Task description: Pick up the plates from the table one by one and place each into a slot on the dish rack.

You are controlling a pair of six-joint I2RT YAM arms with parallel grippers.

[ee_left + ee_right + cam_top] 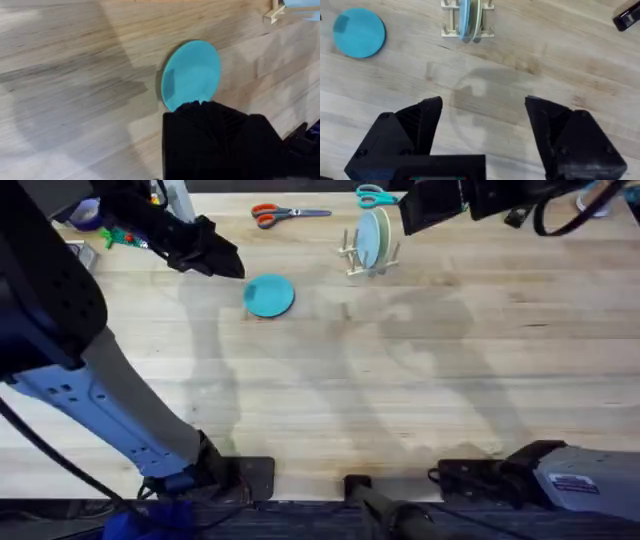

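1. Three plates are in play: the teal plate [269, 295] lies flat on the table [400, 400], well apart from the dish rack [368, 255] and nearer the arms' bases than it
2. One pale blue plate [371, 238] stands upright on edge in a slot of the dish rack, between the pegs, with a cream-coloured plate [383, 237] upright just beside it in the same rack
3. In the right wrist view the rack [467, 20] holds the pale blue plate [465, 19] edge-on, and the teal plate [359, 32] lies off to one side of the rack
4. The left gripper [225, 262] hangs just beside the teal plate, on the side away from the rack; in the left wrist view its black body covers the near edge of that plate [191, 75], and its fingers are together
5. The right gripper [482, 125] has its two black fingers [422, 120] spread wide over bare table, holding nothing, some way from the rack
6. Beyond the rack lie orange-handled scissors [285, 214] and teal-handled scissors [375, 195]
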